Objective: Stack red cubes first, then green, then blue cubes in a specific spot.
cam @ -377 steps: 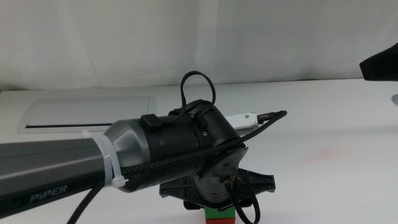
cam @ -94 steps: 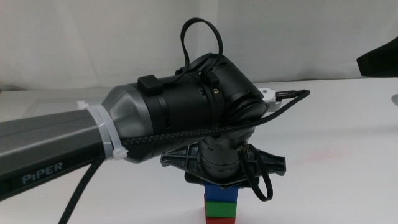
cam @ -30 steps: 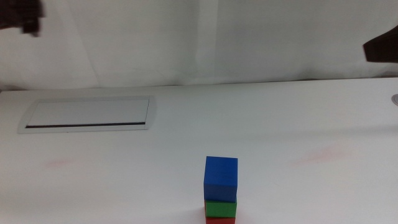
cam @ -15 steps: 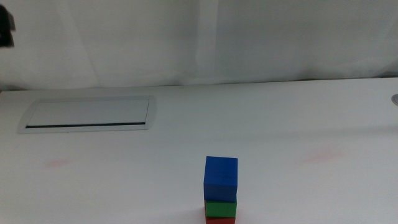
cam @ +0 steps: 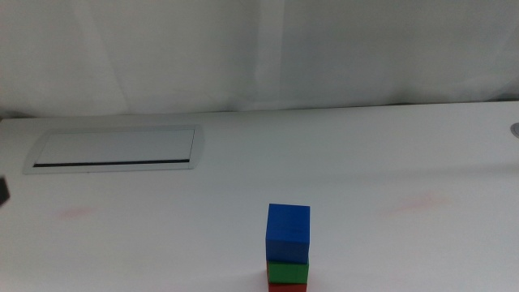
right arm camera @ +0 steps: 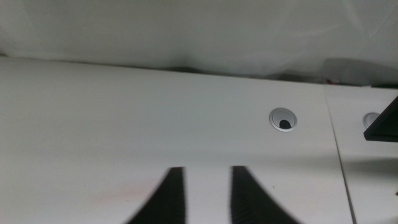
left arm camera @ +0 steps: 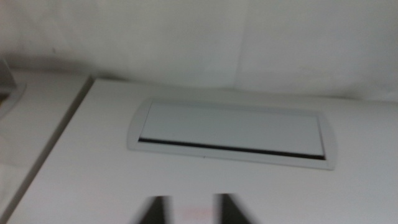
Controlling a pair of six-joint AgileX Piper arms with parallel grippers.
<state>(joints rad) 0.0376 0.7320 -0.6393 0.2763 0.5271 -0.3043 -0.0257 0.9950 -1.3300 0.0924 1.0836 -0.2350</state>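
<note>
The blue cube (cam: pixel 288 231) sits on the green cube (cam: pixel 288 272), which sits on the red cube (cam: pixel 288 287). Only the red cube's top sliver shows at the middle view's bottom edge. The stack stands upright on the white tabletop, with nothing touching it. My left gripper (left arm camera: pixel 194 211) is open and empty, off to the table's left over bare tabletop near the panel. My right gripper (right arm camera: pixel 205 199) is open and empty, off to the right over bare tabletop. Neither wrist view shows the cubes.
A grey-framed flat panel (cam: pixel 113 149) lies at the back left and also shows in the left wrist view (left arm camera: pixel 233 134). A round metal grommet (right arm camera: pixel 283 119) sits at the table's right side. A dark bit of the left arm (cam: pixel 2 193) shows at the left edge.
The left arm let go of the blue cube on the stack and pulled away to the left. The right arm's dark part has left the middle view. The stack has not moved.
</note>
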